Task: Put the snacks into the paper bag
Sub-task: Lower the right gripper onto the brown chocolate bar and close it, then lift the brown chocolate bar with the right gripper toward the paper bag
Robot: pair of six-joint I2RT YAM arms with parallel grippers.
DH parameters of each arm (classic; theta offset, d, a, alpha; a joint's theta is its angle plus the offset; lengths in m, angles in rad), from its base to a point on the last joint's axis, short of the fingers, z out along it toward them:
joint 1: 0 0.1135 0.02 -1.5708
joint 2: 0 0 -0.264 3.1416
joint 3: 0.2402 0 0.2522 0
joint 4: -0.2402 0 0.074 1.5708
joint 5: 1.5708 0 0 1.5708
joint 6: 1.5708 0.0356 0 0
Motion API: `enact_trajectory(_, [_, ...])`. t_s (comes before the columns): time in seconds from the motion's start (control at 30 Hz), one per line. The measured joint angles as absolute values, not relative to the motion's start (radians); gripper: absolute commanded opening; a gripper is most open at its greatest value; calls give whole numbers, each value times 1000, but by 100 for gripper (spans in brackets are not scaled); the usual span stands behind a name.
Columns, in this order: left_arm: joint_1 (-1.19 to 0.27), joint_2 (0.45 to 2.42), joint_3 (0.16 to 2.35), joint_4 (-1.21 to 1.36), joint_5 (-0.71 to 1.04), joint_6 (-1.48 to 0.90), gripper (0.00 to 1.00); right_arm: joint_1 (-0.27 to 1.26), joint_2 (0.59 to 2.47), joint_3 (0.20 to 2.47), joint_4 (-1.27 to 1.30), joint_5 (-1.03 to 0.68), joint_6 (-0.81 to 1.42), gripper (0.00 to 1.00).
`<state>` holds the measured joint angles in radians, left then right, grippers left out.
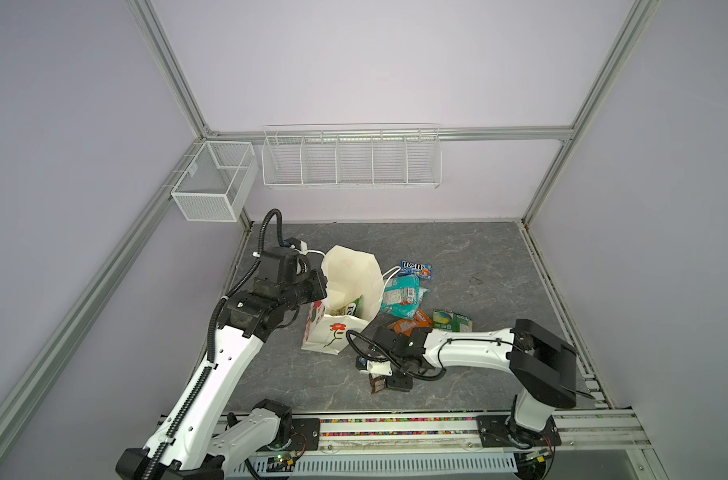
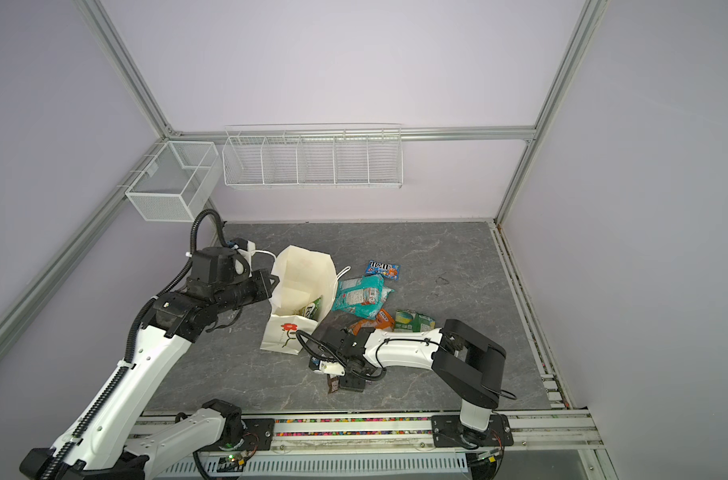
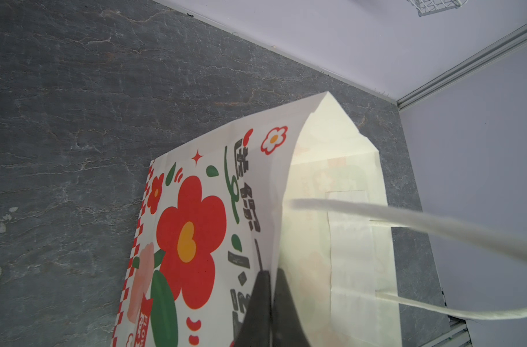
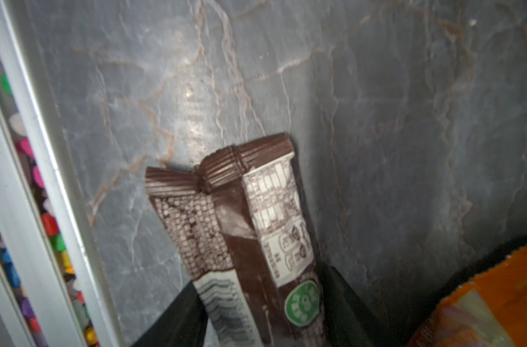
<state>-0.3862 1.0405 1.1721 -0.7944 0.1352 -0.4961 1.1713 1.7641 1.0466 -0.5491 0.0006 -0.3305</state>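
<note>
The white paper bag stands open, left of centre in both top views. My left gripper is shut on its rim. A yellow-green FOX'S bag lies inside. On the table to its right lie the teal bag, M&M's pack, orange bag and green bag. Near the front, my right gripper holds the dark-brown bar with a finger pressed on each side, low over the table.
Two white wire baskets hang on the walls, one at the back and one on the left. A metal rail runs along the front edge, close to the bar. The orange bag lies right beside my right gripper.
</note>
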Motion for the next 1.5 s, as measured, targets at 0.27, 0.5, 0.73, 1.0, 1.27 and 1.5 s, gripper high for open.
enact_trajectory(0.27, [-386,1034,1172,-796,132,-496,0,1173,1764,1047,-549,15,-313,35])
enact_trajectory(0.5, [-386,1031,1172,-799,129,-496,0,1183,1759,1047,-549,31,-309,26])
enact_trajectory(0.73, [-386,1032,1172,-799,127,-496,0,1196,1718,1047,-550,49,-287,25])
enact_trajectory(1.0, [-386,1034,1172,-799,120,-496,0,1220,1578,1037,-552,56,-244,24])
enact_trajectory(1.27, [-386,1039,1172,-799,121,-497,0,1227,1428,1034,-573,63,-187,23])
enact_trajectory(1.5, [-386,1042,1172,-799,121,-500,0,1232,1283,1034,-575,43,-150,23])
